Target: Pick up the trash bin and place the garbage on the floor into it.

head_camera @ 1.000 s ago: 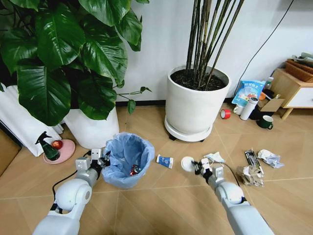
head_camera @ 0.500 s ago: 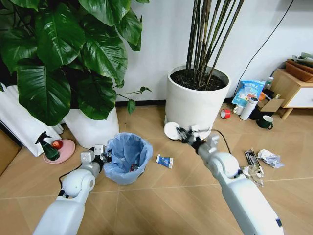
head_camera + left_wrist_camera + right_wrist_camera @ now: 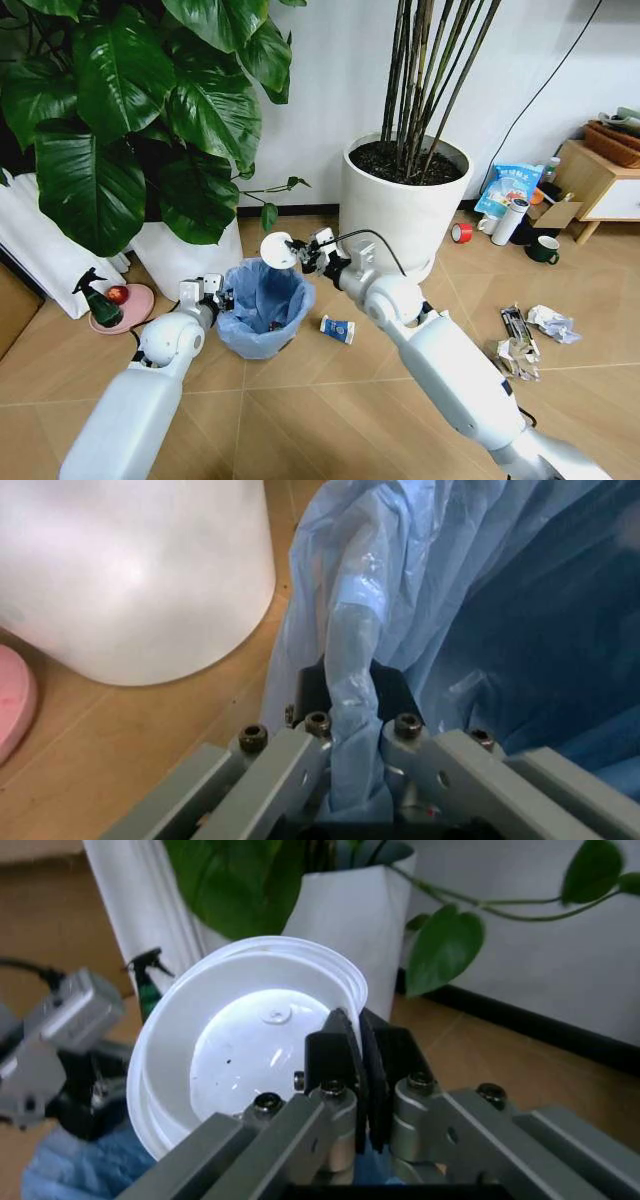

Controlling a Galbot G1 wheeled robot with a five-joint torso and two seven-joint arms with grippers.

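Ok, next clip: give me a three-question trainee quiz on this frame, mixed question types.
1. True or false: the right claw holds the white disc above the trash bin.
2. What does the left claw grip? A) the bin's bagged rim B) the spray bottle C) the plant pot
3. Which litter lies on the floor closest to the bin?

Key: 1. True. 2. A. 3. The blue-white carton.

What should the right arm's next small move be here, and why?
Probably open the right gripper to drop the white disc: it is pinched by its edge above the trash bin, whose bag-lined rim the left gripper clamps.
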